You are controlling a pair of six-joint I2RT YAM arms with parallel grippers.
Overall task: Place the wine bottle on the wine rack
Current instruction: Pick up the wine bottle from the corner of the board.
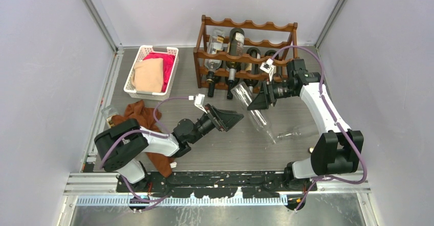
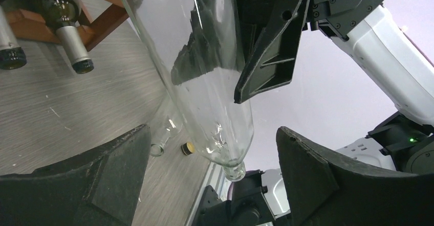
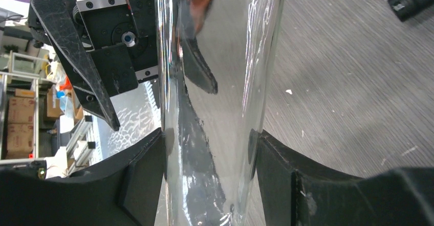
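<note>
A clear, empty glass wine bottle (image 1: 256, 114) hangs tilted above the table, base toward the rack and neck (image 2: 234, 170) toward the near edge. My right gripper (image 1: 254, 103) is shut on its body, and its fingers (image 3: 138, 180) press both sides of the glass (image 3: 220, 83). My left gripper (image 1: 233, 121) stands open just left of the bottle, with wide fingers (image 2: 102, 180) that touch nothing. The dark reddish-brown wine rack (image 1: 246, 27) stands at the back with several bottles (image 1: 235, 44) lying in it.
A white basket (image 1: 132, 77) of cloths sits at the back left, and a brown cloth (image 1: 146, 118) lies by the left arm. A second clear bottle (image 1: 289, 133) and a small cap (image 1: 311, 149) lie on the table near the right arm's base.
</note>
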